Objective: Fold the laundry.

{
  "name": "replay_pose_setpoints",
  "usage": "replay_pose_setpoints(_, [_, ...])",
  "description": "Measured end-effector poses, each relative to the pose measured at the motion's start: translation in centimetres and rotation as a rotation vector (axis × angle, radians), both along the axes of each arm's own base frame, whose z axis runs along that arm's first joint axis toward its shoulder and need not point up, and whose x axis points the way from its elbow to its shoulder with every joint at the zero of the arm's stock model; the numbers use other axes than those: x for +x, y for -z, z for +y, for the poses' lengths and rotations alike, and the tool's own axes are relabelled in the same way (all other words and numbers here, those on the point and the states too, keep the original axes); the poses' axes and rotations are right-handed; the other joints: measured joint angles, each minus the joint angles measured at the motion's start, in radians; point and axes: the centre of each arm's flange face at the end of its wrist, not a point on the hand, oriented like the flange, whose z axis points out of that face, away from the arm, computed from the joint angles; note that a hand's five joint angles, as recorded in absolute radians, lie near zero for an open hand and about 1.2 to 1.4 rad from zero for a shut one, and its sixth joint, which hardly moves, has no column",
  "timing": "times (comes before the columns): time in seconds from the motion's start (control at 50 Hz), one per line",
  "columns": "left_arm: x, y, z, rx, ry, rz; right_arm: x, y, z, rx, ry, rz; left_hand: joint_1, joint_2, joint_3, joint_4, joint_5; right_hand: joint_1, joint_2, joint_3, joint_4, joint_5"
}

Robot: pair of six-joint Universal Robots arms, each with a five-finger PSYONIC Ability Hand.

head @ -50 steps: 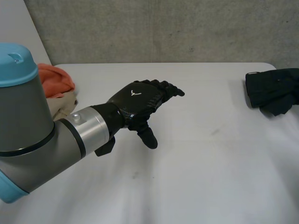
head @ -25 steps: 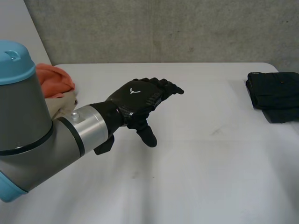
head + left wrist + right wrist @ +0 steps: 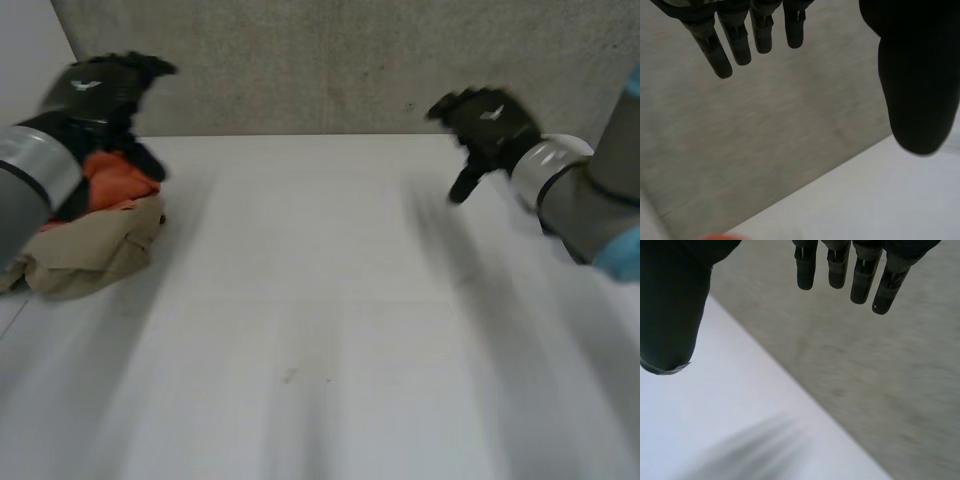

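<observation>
A heap of laundry lies at the table's far left: an orange cloth point(image 3: 115, 180) on top of a beige cloth point(image 3: 85, 250). My left hand point(image 3: 100, 90) is raised above that heap, open, with its fingers point(image 3: 722, 42) and thumb straight and nothing between them. My right hand point(image 3: 485, 125) is lifted over the table's far right part, open and empty too; its fingers point(image 3: 860, 275) point toward the wall.
The white table point(image 3: 320, 320) spreads wide and bare between the arms. A grey concrete wall point(image 3: 330, 60) stands behind its far edge. My right forearm point(image 3: 580, 195) comes in from the right side.
My left hand has swung from the table's middle up to the far left over the heap. My right hand has come into view at the far right. The folded black garment is now mostly hidden behind my right forearm.
</observation>
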Motion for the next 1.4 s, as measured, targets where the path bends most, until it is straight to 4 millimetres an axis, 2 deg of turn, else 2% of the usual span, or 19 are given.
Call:
replay_pose_setpoints(0.02, [0.0,0.0,0.0,0.0,0.0,0.0,0.0,0.0,0.0,0.0,0.0,0.0,0.0,0.0,0.0,0.0,0.0,0.0,0.0,0.0,0.0,0.0])
replay_pose_setpoints(0.04, [2.7,1.1,-2.8,0.0,-0.083,-0.027,1.1,1.2,2.6,0.031,-0.065,0.016,0.0,0.0,0.0,0.0,0.0,0.0,0.0,0.0,0.0,-0.002])
replay_pose_setpoints(0.08, [4.5,2.1,-4.6,0.002,-0.132,-0.053,1.7,2.2,4.4,0.048,-0.104,0.037,0.0,0.0,0.0,0.0,0.0,0.0,0.0,0.0,0.0,-0.002])
replay_pose_setpoints(0.24, [10.3,8.7,-12.0,0.019,-0.257,-0.292,1.7,6.5,9.1,0.101,-0.173,0.189,0.0,-0.001,0.0,0.0,0.0,0.0,0.0,0.0,0.0,-0.002])
replay_pose_setpoints(0.44, [12.1,14.3,-17.3,-0.049,-0.29,-0.418,0.5,9.1,10.5,0.166,-0.177,0.258,0.117,0.089,0.083,0.092,0.081,0.0,0.0,0.0,0.0,-0.002])
replay_pose_setpoints(0.56, [12.0,15.1,-18.6,-0.07,-0.298,-0.413,0.1,9.7,10.7,0.183,-0.17,0.26,0.853,0.879,0.863,0.874,0.812,0.0,0.0,0.0,0.0,-0.002])
replay_pose_setpoints(0.62, [11.3,14.7,-18.5,-0.078,-0.308,-0.405,-0.3,9.8,10.4,0.185,-0.154,0.258,0.853,0.959,0.955,0.965,0.864,0.0,0.0,0.0,0.0,-0.002])
replay_pose_setpoints(0.72, [8.9,12.5,-17.3,-0.107,-0.32,-0.375,-1.1,9.6,9.5,0.18,-0.121,0.252,0.853,0.966,0.965,0.974,0.864,0.0,0.0,0.0,0.0,-0.002])
replay_pose_setpoints(0.84, [3.5,6.6,-13.0,-0.171,-0.245,-0.199,-2.0,8.6,7.9,0.149,-0.074,0.238,0.853,0.97,0.971,0.984,0.864,0.0,0.0,0.0,0.0,-0.002])
replay_pose_setpoints(1.02, [-6.2,0.2,-1.6,-0.132,0.066,0.17,-3.1,6.0,5.2,0.077,0.056,0.204,0.853,0.972,0.975,0.991,0.864,0.0,0.0,0.0,0.0,-0.002])
replay_pose_setpoints(1.04, [-6.2,0.2,-1.6,-0.132,0.066,0.17,-3.1,6.0,5.2,0.077,0.056,0.204,0.853,0.972,0.975,0.991,0.864,0.0,0.0,0.0,0.0,-0.002])
replay_pose_setpoints(1.12, [-11.2,1.7,4.5,-0.004,0.259,0.228,-3.7,4.7,3.9,0.048,0.149,0.178,0.765,0.835,0.854,0.867,0.776,0.0,0.0,0.0,0.0,-0.002])
replay_pose_setpoints(1.14, [-12.1,2.5,5.6,0.033,0.293,0.222,-3.8,4.5,3.7,0.044,0.162,0.173,0.514,0.602,0.626,0.636,0.554,0.0,0.0,0.0,0.0,-0.002])
replay_pose_setpoints(1.18, [-12.8,3.3,6.5,0.067,0.319,0.212,-3.9,4.3,3.5,0.041,0.174,0.169,0.514,0.602,0.626,0.636,0.554,0.0,0.0,0.0,0.0,-0.002])
replay_pose_setpoints(1.2, [-14.2,5.3,8.5,0.15,0.369,0.174,-4.3,3.8,3.0,0.032,0.201,0.158,0.073,0.191,0.2,0.2,0.14,0.0,0.0,0.0,0.0,-0.002])
replay_pose_setpoints(1.22, [-14.6,6.2,9.2,0.186,0.385,0.152,-4.4,3.7,2.9,0.03,0.208,0.155,0.073,0.191,0.2,0.2,0.14,0.0,0.0,0.0,0.0,-0.002])
replay_pose_setpoints(1.26, [-14.9,6.8,9.7,0.211,0.395,0.134,-4.5,3.6,2.7,0.028,0.214,0.152,0.073,0.191,0.2,0.2,0.14,0.0,0.0,0.0,0.0,-0.002])
replay_pose_setpoints(1.28, [-15.2,7.9,10.5,0.256,0.406,0.093,-4.6,3.6,2.6,0.027,0.218,0.15,0.006,0.007,0.005,0.005,0.002,0.0,0.0,0.0,0.0,-0.002])
replay_pose_setpoints(1.4, [-14.4,8.9,10.3,0.288,0.362,0.015,-5.0,3.4,2.3,0.027,0.224,0.149,0.006,0.007,0.005,0.005,0.002,0.0,0.0,0.0,0.0,-0.002])
